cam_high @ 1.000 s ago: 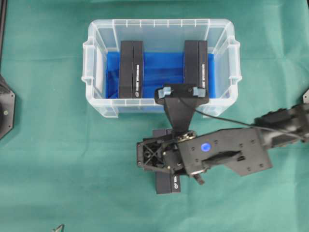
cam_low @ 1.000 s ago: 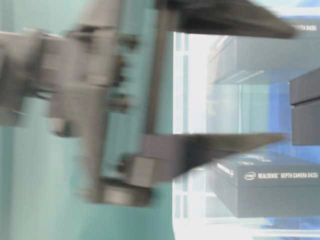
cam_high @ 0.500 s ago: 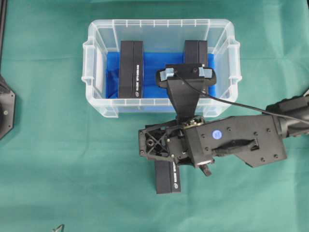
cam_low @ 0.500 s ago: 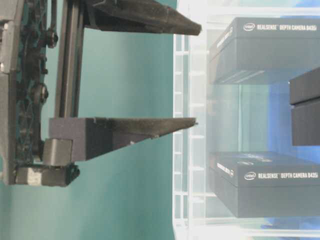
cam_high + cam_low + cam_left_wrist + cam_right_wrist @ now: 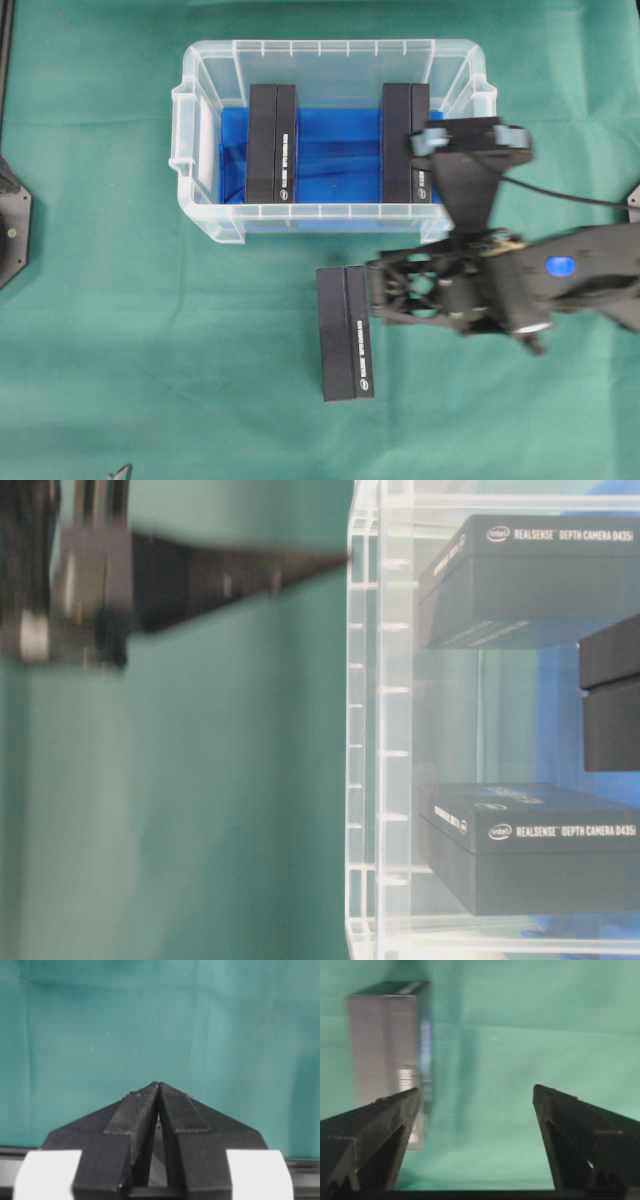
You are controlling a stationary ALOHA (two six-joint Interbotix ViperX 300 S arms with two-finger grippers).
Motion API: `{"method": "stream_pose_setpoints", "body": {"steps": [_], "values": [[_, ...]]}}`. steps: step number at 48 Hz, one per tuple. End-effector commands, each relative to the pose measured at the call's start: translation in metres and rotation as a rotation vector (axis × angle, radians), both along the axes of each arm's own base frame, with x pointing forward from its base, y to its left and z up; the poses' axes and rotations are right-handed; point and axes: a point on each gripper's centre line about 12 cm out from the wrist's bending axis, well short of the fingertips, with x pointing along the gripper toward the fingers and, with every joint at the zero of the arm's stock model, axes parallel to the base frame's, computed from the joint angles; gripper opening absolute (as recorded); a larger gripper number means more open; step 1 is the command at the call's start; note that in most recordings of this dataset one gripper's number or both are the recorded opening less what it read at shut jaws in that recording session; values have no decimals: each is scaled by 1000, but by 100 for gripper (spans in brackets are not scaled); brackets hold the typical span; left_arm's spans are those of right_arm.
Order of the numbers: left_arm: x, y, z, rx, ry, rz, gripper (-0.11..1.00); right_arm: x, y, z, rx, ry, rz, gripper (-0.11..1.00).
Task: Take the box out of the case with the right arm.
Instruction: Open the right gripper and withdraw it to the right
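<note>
The clear case (image 5: 188, 160) with its blue lining stands at the back of the green cloth. Two black boxes lie in it, one on the left (image 5: 271, 143) and one on the right (image 5: 406, 143). A third black box (image 5: 345, 332) lies on the cloth in front of the case, seen blurred in the right wrist view (image 5: 387, 1050). My right gripper (image 5: 385, 290) hovers just right of that box, open and empty (image 5: 476, 1095), pointing down. My left gripper (image 5: 158, 1086) is shut on nothing over bare cloth.
The right arm's wrist camera (image 5: 470, 140) overhangs the case's right end. In the table-level view the case wall (image 5: 365, 730) stands close to one blurred finger (image 5: 240, 565), with boxes (image 5: 530, 845) behind it. The left arm's base (image 5: 12, 225) sits at the left edge.
The right arm has swung to the right and turned, uncovering the box on the cloth. Its jaws stayed wide open. The boxes in the case have not moved.
</note>
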Motion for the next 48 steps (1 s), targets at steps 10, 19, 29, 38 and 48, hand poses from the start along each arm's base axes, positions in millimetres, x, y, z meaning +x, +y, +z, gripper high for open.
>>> {"method": "stream_pose_setpoints", "body": {"steps": [10, 19, 29, 38, 48], "values": [[0, 1, 4, 3, -19, 3, 2, -70, -5, 16, 18, -42, 16, 87], [-1, 1, 5, 1, -22, 3, 2, -114, -7, 15, 27, -54, 16, 87], [-5, 1, 5, 1, -29, 3, 2, -138, -11, 18, 24, -43, 22, 87], [-7, 2, 7, 0, -38, 3, 2, -137, -12, 17, 13, -41, 20, 87], [-7, 2, 7, 0, -38, 3, 2, -135, -24, 17, 8, -36, 1, 87]]}}
